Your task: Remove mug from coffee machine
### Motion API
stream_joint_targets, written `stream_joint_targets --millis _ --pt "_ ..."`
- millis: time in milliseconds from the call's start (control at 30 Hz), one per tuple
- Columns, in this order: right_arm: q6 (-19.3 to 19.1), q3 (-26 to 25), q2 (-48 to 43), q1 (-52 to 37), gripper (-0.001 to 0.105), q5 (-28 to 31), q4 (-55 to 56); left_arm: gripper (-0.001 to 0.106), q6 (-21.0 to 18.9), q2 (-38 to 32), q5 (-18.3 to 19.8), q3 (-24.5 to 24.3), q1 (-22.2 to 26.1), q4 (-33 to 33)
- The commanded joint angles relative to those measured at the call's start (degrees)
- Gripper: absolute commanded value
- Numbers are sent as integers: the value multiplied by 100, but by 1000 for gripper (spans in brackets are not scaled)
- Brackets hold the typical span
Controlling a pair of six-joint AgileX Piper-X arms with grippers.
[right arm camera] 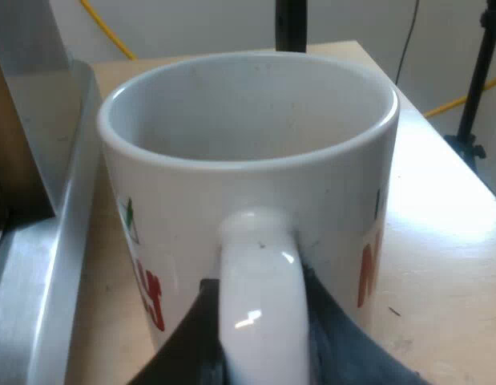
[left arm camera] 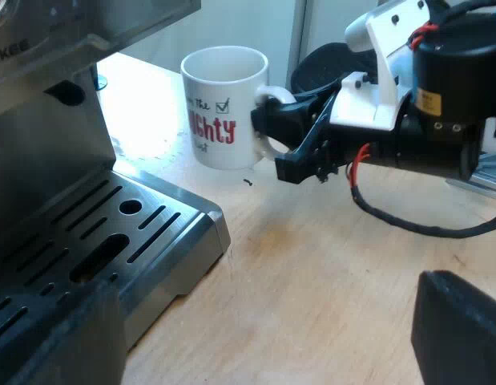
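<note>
Held upright just above the wooden table (left arm camera: 312, 281), the white mug (left arm camera: 219, 112) with red lettering is just beside the corner of the drip tray (left arm camera: 143, 233) of the espresso machine (left arm camera: 39, 184), not on it. The inside of the mug looks empty. The right gripper (right arm camera: 264, 353) is at the mug's handle (right arm camera: 260, 305), and its two black fingers (right arm camera: 344, 345) pinch this handle from both sides. The left gripper (left arm camera: 264, 321) hangs over the bare table near the tray, well apart from the mug, with its fingers (left arm camera: 460, 329) spread wide and holding nothing.
</note>
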Motion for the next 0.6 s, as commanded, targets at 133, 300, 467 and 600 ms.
stream_joint_targets --millis 133,300,467,600 --pt "-239 -30 656 -29 0 5 -1385 79 -16 -14 60 -6 -27 -109" --pt "-237 -30 1138 -29 0 5 -1676 79 -16 -14 60 -6 -27 -109" --pt "-237 -30 1425 -29 0 5 -1924 79 -16 -14 60 -6 -27 -109" --pt "-237 -30 1610 -41 0 5 -2003 79 -16 -14 60 -6 -27 -109"
